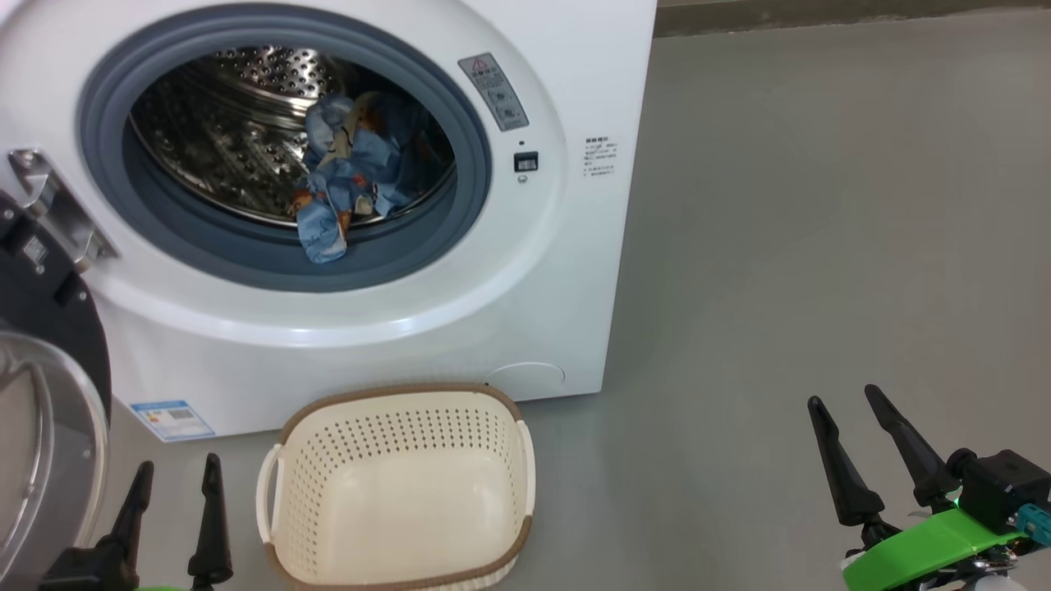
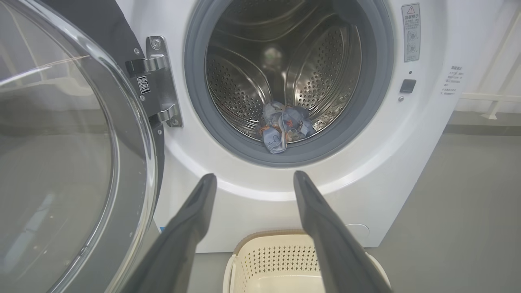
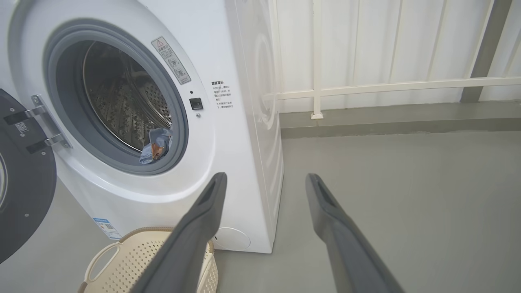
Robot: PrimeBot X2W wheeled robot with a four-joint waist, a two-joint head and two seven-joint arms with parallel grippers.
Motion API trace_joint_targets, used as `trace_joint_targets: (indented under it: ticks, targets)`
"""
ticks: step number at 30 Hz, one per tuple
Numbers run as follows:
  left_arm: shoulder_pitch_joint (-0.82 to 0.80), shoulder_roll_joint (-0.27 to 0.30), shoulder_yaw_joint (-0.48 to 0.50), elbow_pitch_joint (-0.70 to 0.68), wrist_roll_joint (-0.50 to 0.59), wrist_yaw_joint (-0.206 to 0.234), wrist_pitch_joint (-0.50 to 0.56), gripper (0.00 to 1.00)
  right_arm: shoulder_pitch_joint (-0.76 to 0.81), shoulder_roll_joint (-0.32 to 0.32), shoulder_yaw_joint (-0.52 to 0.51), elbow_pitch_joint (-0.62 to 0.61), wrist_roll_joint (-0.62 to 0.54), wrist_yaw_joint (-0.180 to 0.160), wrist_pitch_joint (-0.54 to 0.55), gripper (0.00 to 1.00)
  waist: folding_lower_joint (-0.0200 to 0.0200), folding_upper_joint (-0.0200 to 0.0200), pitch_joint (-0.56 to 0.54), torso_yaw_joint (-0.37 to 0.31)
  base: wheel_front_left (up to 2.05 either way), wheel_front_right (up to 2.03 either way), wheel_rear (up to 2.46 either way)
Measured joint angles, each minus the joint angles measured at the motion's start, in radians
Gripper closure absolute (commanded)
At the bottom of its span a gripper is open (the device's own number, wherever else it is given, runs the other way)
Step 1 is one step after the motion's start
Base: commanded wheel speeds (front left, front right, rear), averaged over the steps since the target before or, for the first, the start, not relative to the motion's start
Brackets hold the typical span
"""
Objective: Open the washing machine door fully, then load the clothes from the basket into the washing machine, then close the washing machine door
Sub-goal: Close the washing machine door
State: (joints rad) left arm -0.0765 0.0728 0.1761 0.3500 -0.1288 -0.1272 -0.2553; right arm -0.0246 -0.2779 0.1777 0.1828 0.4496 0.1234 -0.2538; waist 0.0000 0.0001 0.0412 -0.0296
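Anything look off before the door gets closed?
Yes: the clothes sit at the front edge of the drum, one end draped over the grey rubber seal; the door could pinch it. Nothing else stands out.

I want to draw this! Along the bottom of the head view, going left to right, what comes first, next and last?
washing machine door → left gripper → basket → right gripper

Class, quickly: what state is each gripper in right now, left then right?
Left gripper: open, holding nothing.
Right gripper: open, holding nothing.
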Motion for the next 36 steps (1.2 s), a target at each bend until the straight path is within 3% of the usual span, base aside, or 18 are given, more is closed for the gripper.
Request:
trace_joint_targets:
  ticks: [10, 19, 36]
  targets:
    - [0.009, 0.000, -0.007, -0.009, -0.002, 0.000, 0.000, 0.00, 0.006, -0.002, 0.000, -0.002, 0.000, 0.000, 0.000, 0.00, 0.0000, 0.0000, -0.007, 0.004, -1.42, 1.42, 0.00]
    - [0.020, 0.000, -0.032, -0.022, -0.002, -0.001, 0.000, 0.00, 0.014, -0.002, 0.000, -0.005, 0.000, 0.000, 0.000, 0.00, 0.0000, 0.0000, -0.011, 0.030, -0.27, 0.27, 0.00]
    - [0.050, -0.017, -0.004, -0.063, -0.003, 0.002, 0.000, 0.00, 0.013, -0.002, 0.058, -0.012, 0.000, 0.000, 0.000, 0.00, 0.0000, 0.0000, -0.019, 0.188, 0.00, 0.00, 0.00]
